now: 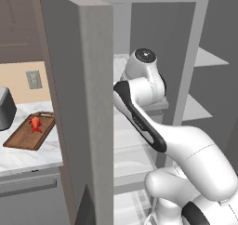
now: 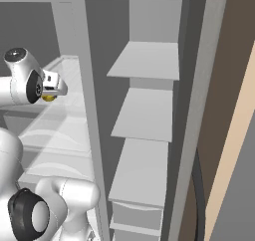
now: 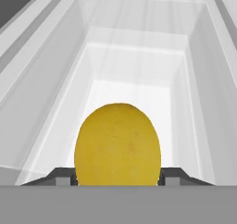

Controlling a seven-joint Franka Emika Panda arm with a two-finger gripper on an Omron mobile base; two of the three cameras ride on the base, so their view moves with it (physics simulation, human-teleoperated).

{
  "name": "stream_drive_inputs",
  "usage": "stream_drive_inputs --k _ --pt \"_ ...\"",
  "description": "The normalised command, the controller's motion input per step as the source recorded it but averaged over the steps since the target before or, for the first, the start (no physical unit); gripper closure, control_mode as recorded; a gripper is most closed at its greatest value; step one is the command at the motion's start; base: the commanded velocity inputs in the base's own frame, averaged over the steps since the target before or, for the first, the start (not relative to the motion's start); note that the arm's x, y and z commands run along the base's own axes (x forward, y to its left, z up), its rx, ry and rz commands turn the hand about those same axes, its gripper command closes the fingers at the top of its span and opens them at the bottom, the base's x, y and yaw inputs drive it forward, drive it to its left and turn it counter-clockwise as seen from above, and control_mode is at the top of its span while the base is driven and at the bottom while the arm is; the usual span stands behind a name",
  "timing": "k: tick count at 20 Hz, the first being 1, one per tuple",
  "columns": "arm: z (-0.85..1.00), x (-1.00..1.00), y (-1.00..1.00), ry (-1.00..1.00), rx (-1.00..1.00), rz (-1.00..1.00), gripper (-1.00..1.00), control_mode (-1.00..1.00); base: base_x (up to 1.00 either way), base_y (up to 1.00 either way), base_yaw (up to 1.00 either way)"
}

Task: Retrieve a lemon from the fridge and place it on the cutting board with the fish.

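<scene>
The yellow lemon (image 3: pixel 118 144) sits on the clear shelf above the drawer bins inside the open fridge (image 1: pixel 79 103). My gripper (image 3: pixel 118 177) is around the lemon, with a dark fingertip (image 3: pixel 62 176) against each of its sides. From the right base view the gripper (image 2: pixel 54 91) is reached into the fridge's left compartment, and the lemon (image 2: pixel 48 98) peeks out just under it. On the counter to the left lies the brown cutting board (image 1: pixel 25 138) with the red-orange fish (image 1: pixel 36 123) on it.
The grey fridge door (image 1: pixel 93 126) stands open between the arm and the counter. Grey shelves (image 2: pixel 144 60) fill the fridge's right compartment. A dark toaster (image 1: pixel 4 108) stands at the left edge of the marble counter (image 1: pixel 28 159).
</scene>
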Motion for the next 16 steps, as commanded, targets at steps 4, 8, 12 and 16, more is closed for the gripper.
stream_drive_inputs --k 4,8,12,16 --pt "0.00 -0.11 -0.02 0.00 0.00 0.00 1.00 -1.00 0.00 0.00 0.00" --pt "0.21 -0.69 -0.17 -0.07 0.00 -0.04 1.00 -1.00 0.00 0.00 0.00" --pt "0.75 -1.00 -0.17 -0.06 0.04 0.00 1.00 -1.00 0.00 0.00 0.00" --pt "0.81 -1.00 -0.17 0.00 0.02 0.00 1.00 -1.00 0.00 0.00 0.00"
